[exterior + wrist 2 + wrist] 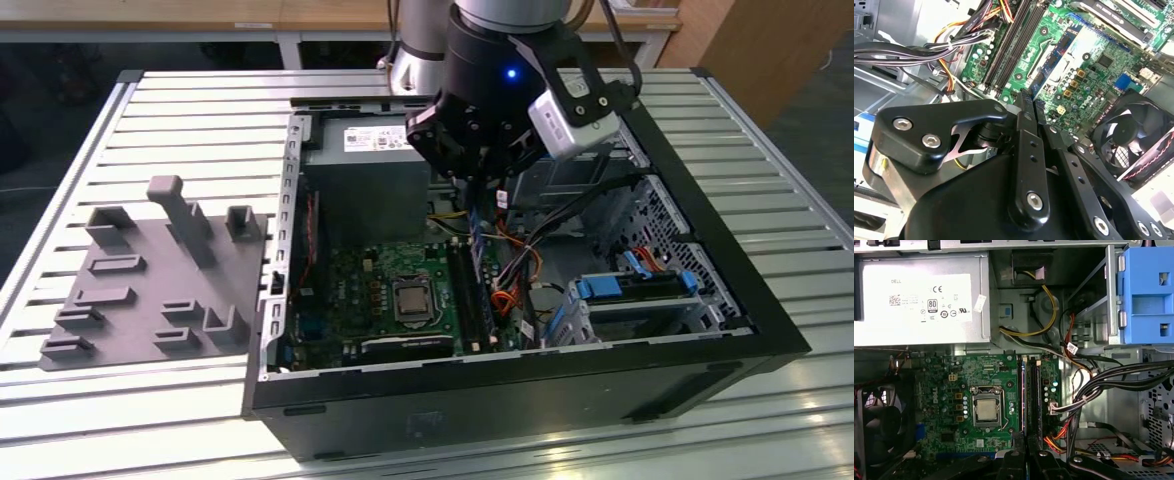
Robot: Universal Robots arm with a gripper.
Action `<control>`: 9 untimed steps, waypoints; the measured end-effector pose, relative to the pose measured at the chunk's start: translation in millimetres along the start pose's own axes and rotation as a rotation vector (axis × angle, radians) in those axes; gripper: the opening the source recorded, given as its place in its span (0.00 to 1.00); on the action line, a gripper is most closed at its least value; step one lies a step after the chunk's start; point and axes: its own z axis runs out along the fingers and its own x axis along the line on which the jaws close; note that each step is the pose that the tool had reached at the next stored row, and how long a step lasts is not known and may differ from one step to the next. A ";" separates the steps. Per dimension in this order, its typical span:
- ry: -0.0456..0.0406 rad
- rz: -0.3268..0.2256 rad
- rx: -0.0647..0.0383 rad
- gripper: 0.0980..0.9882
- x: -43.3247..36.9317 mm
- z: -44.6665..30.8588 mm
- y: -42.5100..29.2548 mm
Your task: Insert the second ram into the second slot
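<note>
second ram (pixel 477 240) | thin blue strip, edge-on, upright | pinched in pincer (pixel 474 195)

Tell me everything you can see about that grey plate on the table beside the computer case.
The grey plate looks like matte moulded plastic: a flat base with raised blocks, low brackets and upright posts, one much taller. It lies flat on the slatted metal table, at the exterior view's left of the open computer case. Nothing sits in its holders. Whether it touches the case is unclear.
</note>
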 end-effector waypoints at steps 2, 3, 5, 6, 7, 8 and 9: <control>-0.0001 0.000 0.000 0.04 0.0 1.4 0.0; 0.0000 0.000 0.001 0.04 0.0 2.0 0.0; -0.0001 0.000 0.001 0.04 0.0 3.2 0.0; -0.0001 0.000 0.001 0.04 0.0 3.8 0.0; -0.0001 0.000 0.002 0.04 0.0 4.4 0.0; -0.0001 0.000 0.002 0.04 0.0 4.8 0.0; -0.0001 0.000 0.002 0.04 0.0 5.4 0.0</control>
